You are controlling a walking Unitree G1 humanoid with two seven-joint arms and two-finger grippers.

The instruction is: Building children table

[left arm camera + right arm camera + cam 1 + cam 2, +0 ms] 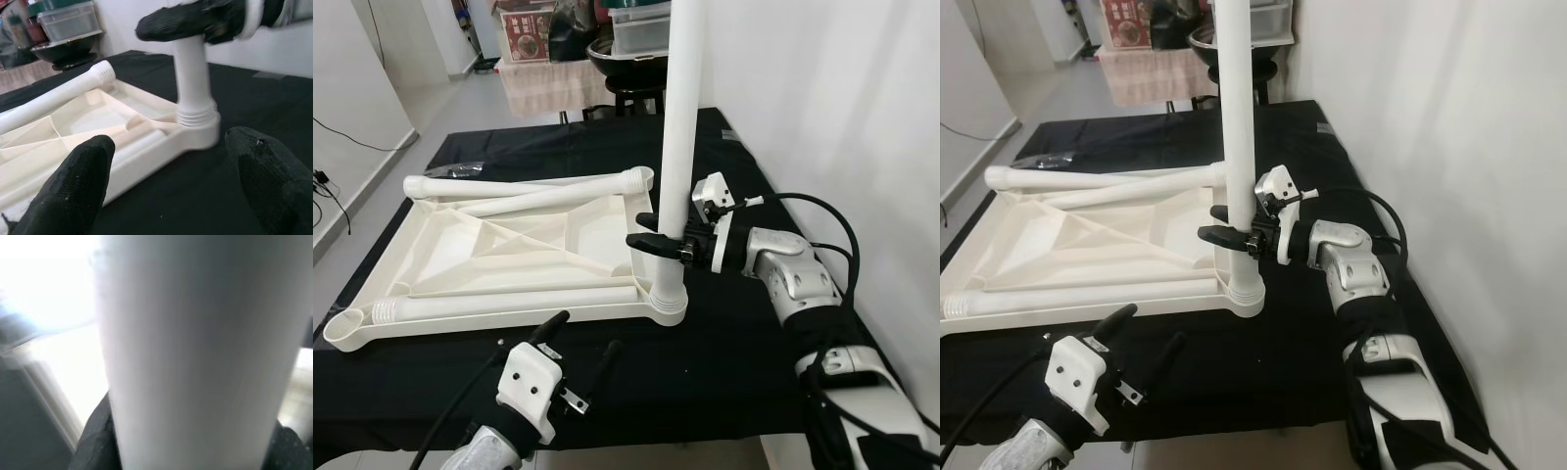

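A black-draped table point(724, 362) held the upturned white tabletop point(509, 259). The right gripper point(658, 245) clasped an upright leg point(680, 147) in its corner socket; the left gripper point(576, 351) hovered open. Tightening seemed next.

The table top point(489, 264) lying upside down is cream white, plain and unpatterned, and so are the loose legs point(524, 183) resting on it. The upright leg point(680, 127) is a slightly cooler white. The cloth point(724, 343) beneath them is solid black. The right gripper point(658, 245) has black fingers on a silver and white arm; the left gripper point(579, 352) has the same black fingers, with a white block behind them. The wall point(842, 108) is white, and the floor point(372, 186) pale grey.
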